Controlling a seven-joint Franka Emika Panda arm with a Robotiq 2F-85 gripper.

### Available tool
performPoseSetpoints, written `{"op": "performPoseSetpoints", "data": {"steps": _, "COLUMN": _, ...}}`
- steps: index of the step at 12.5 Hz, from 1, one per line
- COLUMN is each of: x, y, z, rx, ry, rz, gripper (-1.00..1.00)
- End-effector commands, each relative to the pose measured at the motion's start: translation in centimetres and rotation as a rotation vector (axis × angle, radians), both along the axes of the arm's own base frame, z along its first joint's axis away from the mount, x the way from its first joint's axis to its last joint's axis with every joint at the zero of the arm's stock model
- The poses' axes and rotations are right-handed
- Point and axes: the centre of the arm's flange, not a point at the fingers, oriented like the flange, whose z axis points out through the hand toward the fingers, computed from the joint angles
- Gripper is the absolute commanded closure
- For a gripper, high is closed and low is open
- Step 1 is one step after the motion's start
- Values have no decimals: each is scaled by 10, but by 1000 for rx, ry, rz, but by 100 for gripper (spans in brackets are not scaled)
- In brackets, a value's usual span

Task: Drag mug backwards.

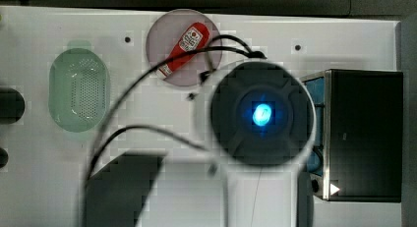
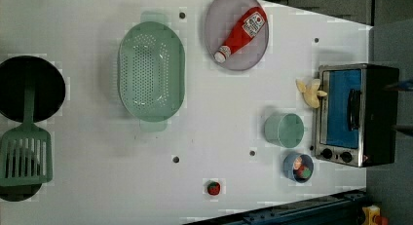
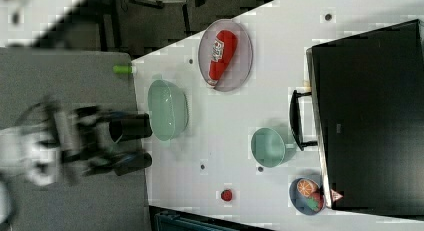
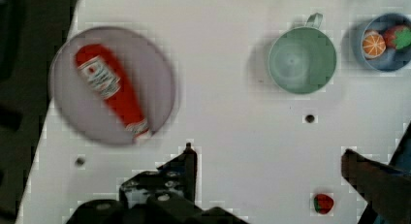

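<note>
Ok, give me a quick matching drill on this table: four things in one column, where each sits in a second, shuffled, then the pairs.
Things:
1. red ketchup bottle
2. pale green round mug
3. orange slice
4. small red strawberry

Places:
A. in the small blue bowl
B. alone on the bare white table
C. lying on the round purple plate
D. upright in front of the toaster oven

Pairs: 1-C, 2-D, 3-A, 4-B

Four overhead views, one shared table (image 2: 97,186)
</note>
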Motion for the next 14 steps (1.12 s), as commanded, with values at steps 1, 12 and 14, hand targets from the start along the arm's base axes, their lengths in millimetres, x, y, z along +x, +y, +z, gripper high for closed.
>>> {"op": "performPoseSetpoints", "data": {"steps": 1, "x": -8, "y": -20, "z": 5, "rx": -9, "ry": 98, "rz": 156, "gripper": -100}}
{"op": "performPoseSetpoints", "data": {"steps": 12, "x": -4, "y": -40, "z": 10, "rx": -42, "ry": 68, "rz": 165, "gripper": -100}}
{"op": "performPoseSetpoints", "data": {"steps": 14, "x": -4, "y": -40, "z": 10, "rx": -42, "ry": 68, "rz": 165, "gripper": -100}}
